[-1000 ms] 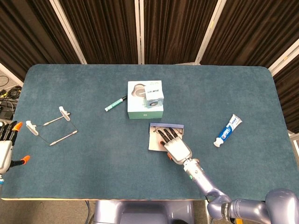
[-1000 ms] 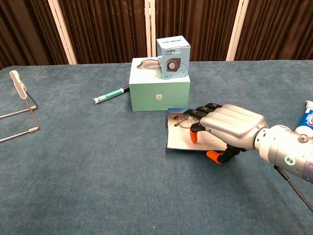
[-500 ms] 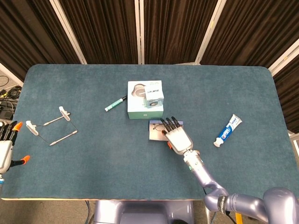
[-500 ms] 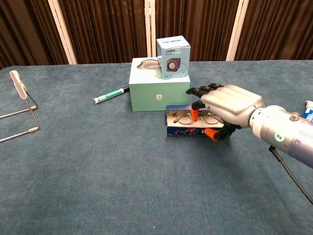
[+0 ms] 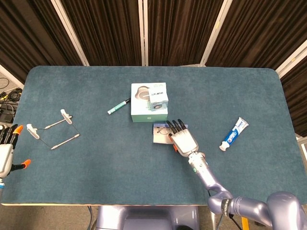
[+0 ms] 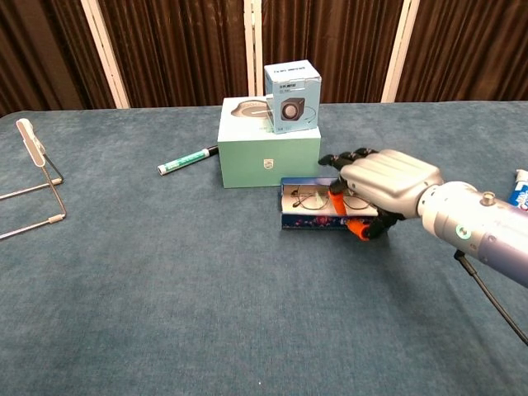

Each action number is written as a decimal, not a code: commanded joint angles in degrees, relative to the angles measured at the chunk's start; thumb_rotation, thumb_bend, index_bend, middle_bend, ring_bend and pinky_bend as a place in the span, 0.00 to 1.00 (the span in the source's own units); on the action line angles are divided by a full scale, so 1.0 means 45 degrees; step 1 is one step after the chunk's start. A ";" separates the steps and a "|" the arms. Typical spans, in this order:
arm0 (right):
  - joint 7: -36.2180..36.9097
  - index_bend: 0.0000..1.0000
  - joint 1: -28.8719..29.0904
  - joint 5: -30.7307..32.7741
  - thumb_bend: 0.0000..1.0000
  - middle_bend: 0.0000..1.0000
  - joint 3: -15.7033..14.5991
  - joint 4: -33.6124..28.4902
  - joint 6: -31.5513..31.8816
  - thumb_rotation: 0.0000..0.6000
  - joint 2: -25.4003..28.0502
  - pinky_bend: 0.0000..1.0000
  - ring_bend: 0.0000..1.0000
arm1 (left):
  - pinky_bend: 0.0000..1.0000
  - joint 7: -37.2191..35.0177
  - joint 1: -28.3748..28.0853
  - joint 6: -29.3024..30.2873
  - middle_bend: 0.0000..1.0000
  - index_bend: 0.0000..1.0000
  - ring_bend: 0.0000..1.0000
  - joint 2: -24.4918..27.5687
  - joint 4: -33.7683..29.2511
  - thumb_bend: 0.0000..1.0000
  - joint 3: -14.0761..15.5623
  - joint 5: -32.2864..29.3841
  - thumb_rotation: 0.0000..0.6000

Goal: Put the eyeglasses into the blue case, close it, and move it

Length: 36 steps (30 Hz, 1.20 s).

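Our right hand (image 6: 375,183) clasps the light, rigid blue case (image 6: 307,216) holding fragile eyeglasses (image 6: 309,198); we should grip its ends.

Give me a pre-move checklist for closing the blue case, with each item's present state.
1. Thin-framed eyeglasses lie inside the blue rectangular case: ok.
2. Case lid shut: not ok; the eyeglasses show through the open top.
3. Right hand at the case: ok, its fingers reach over the right end.
4. Firm hold on the lid: cannot tell; the hand hides the contact.
5. Room behind the case: not ok; the mint-green square box stands close behind it.
6. Left hand out of the way: ok, at the table's far left edge.
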 commanded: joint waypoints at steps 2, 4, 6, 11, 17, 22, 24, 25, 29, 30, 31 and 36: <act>0.0072 0.60 -0.0076 -0.0095 0.40 0.00 -0.0173 -0.0240 -0.0085 1.00 0.0176 0.00 0.00 | 0.00 -0.0003 0.0011 0.0019 0.00 0.00 0.00 0.0006 -0.0018 0.00 -0.0002 -0.0005 1.00; 0.0115 0.62 -0.0138 -0.0237 0.43 0.00 -0.0311 -0.0450 -0.0058 1.00 0.0339 0.00 0.00 | 0.00 -0.0009 0.0012 0.0024 0.00 0.00 0.00 0.0012 -0.0025 0.00 -0.0001 0.0001 1.00; 0.0180 0.62 -0.0258 -0.0471 0.45 0.01 -0.0544 -0.0835 0.0001 1.00 0.0651 0.00 0.00 | 0.00 -0.0022 0.0015 0.0028 0.00 0.00 0.00 0.0015 -0.0026 0.00 0.0005 0.0015 1.00; 0.0164 0.64 -0.0687 -0.1295 0.49 0.02 -0.1484 -0.2447 0.0152 1.00 0.2108 0.00 0.00 | 0.00 -0.0012 0.0006 0.0012 0.00 0.00 0.00 0.0016 -0.0047 0.00 0.0024 0.0043 1.00; -0.0186 0.65 -0.1071 -0.2535 0.50 0.02 -0.2719 -0.4854 0.0290 1.00 0.4395 0.00 0.00 | 0.00 0.0014 0.0011 0.0017 0.00 0.00 0.00 0.0031 -0.0122 0.00 0.0066 0.0105 1.00; -0.0588 0.64 -0.0764 -0.2885 0.50 0.01 -0.2863 -0.6143 -0.0277 1.00 0.5391 0.00 0.00 | 0.00 0.0079 -0.0031 -0.0036 0.00 0.00 0.00 0.0013 -0.0149 0.00 0.0057 0.0080 1.00; -0.0781 0.64 -0.0623 -0.2746 0.50 0.00 -0.2766 -0.6242 -0.0540 1.00 0.5426 0.00 0.00 | 0.00 0.0092 -0.0046 -0.0037 0.00 0.00 0.00 -0.0011 -0.0134 0.00 0.0062 0.0114 1.00; -0.0973 0.64 -0.0488 -0.2617 0.50 0.00 -0.2655 -0.6213 -0.0753 1.00 0.5327 0.00 0.00 | 0.00 0.0115 -0.0058 -0.0047 0.00 0.00 0.00 -0.0027 -0.0126 0.00 0.0076 0.0141 1.00; -0.1459 0.64 -0.0189 -0.1879 0.51 0.00 -0.2337 -0.6207 -0.1345 1.00 0.5049 0.00 0.00 | 0.00 0.0151 -0.0065 -0.0067 0.00 0.00 0.00 -0.0058 -0.0086 0.00 0.0081 0.0112 1.00; -0.1584 0.64 -0.0120 -0.1648 0.51 0.00 -0.2238 -0.6219 -0.1457 1.00 0.4968 0.00 0.00 | 0.00 0.0146 -0.0065 -0.0071 0.00 0.00 0.00 -0.0058 -0.0083 0.00 0.0075 0.0093 1.00; -0.1707 0.64 -0.0060 -0.1437 0.51 0.00 -0.2139 -0.6227 -0.1528 1.00 0.4880 0.00 0.00 | 0.00 0.0136 -0.0065 -0.0074 0.00 0.00 0.00 -0.0054 -0.0080 0.00 0.0070 0.0082 1.00; -0.2565 0.64 0.0275 -0.0554 0.51 0.00 -0.1684 -0.6177 -0.1619 1.00 0.4470 0.00 0.00 | 0.00 0.0068 -0.0061 -0.0093 0.00 0.00 0.00 -0.0030 -0.0050 0.00 0.0065 0.0055 1.00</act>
